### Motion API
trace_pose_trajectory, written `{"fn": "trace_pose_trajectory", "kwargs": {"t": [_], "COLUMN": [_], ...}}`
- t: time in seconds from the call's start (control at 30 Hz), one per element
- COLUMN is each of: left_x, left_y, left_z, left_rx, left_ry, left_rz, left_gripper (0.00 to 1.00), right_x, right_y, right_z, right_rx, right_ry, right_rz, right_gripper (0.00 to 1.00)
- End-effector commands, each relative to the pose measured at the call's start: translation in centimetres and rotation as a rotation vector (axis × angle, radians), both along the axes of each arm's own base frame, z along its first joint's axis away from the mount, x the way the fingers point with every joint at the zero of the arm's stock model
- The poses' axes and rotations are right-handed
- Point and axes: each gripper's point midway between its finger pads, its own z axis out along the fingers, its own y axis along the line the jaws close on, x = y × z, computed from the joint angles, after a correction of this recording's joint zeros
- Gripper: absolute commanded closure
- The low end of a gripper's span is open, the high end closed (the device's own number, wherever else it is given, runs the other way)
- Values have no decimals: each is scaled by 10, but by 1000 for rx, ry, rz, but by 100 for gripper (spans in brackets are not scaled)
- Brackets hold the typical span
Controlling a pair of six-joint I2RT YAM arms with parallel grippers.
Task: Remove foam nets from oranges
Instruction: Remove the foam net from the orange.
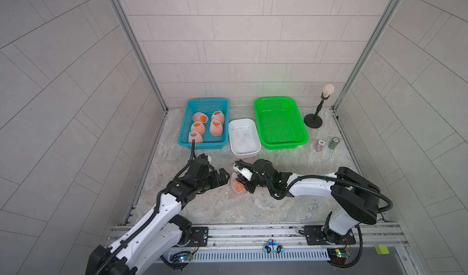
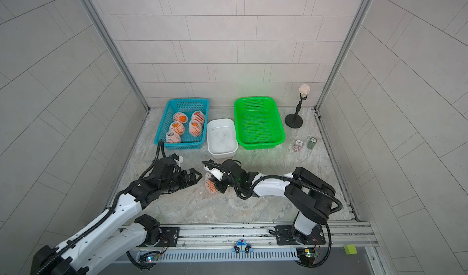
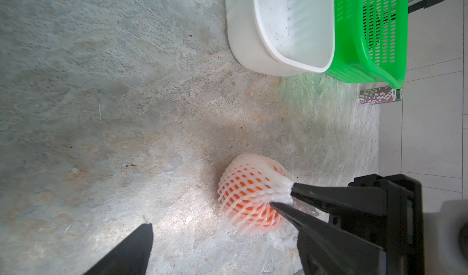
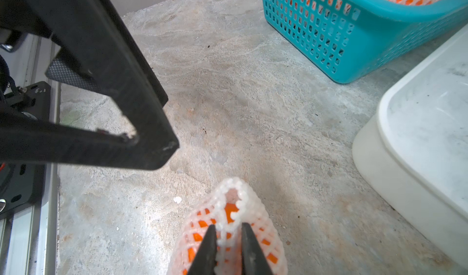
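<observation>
In both top views the orange [image 1: 238,186], in its foam net [image 1: 234,179], lies on the bench [image 1: 253,208] near the white tub [image 1: 230,134], the left end effector [image 1: 223,177] spread beside it. The left wrist view shows the right end effector [image 3: 282,194] pinching the net's bunched end; the right wrist view shows the same pinch.

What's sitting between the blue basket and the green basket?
The white tub sits between the blue basket and the green basket. Both top views show it.
</observation>
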Motion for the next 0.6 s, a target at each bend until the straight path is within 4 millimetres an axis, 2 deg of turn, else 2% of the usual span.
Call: {"fn": "trace_pose_trajectory", "kwargs": {"t": [0.0,0.13,0.33,0.43,0.57], "left_x": [2,3,8,11,17], "left_y": [1,0,-1,-3,-14], "left_z": [-1,1,12,22,45], "left_rx": [-5,-5,2,6,-36], "left_ry": [-3,-11,-50,-96,-200], "left_rz": [11,4,-17,-42,-99], "left_gripper": [4,3,3,4,6], "right_x": [1,1,-1,-2,-3], "right_y": [3,3,1,-1,-10], "right_z": [18,30,54,64,79], "right_rx": [14,27,45,42,48], "right_ry": [-39,-53,-76,-86,-82], "right_rz": [19,18,24,32,47], "right_gripper": [87,94,95,96,98]}}
